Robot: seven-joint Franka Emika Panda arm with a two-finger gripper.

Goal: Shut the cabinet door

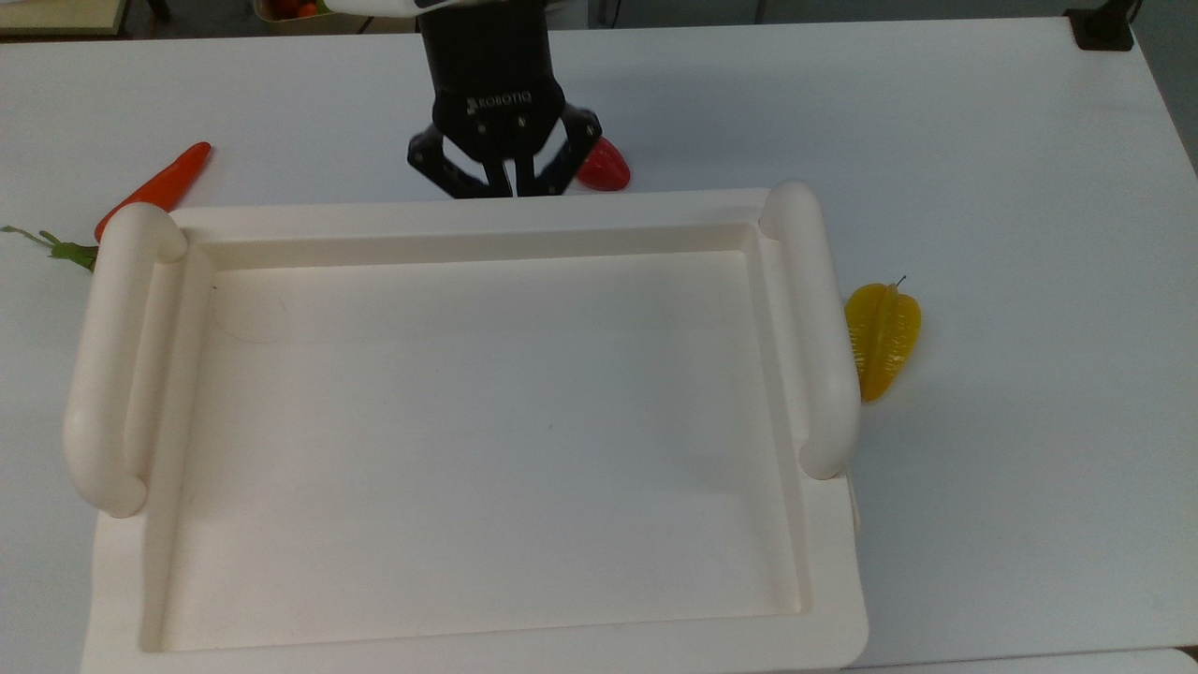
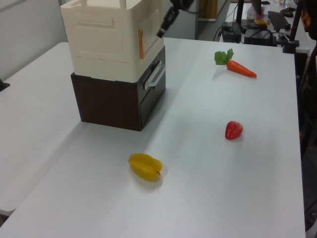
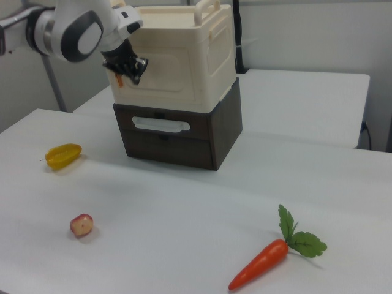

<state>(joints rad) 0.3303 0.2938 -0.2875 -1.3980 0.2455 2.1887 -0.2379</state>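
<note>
The door [image 3: 160, 72] lies flush in the front face of the cabinet [image 3: 177, 55], which sits on a dark drawer box [image 3: 177, 138] on the white counter [image 3: 184, 233]. An orange strip [image 2: 140, 43] shows along the door's edge at the left view's front corner. The hand [image 1: 504, 183] hangs just in front of the cabinet's front rim in the top view, fingers spread a little, gripping nothing; in the right view it is at the door's left edge. Open counter lies in front of the door. A strawberry [image 1: 602, 165] sits just beside the hand, a carrot [image 1: 154, 190] near the cabinet's handle [image 1: 112, 356], a starfruit [image 1: 882, 339] beside the other handle [image 1: 814, 328].
</note>
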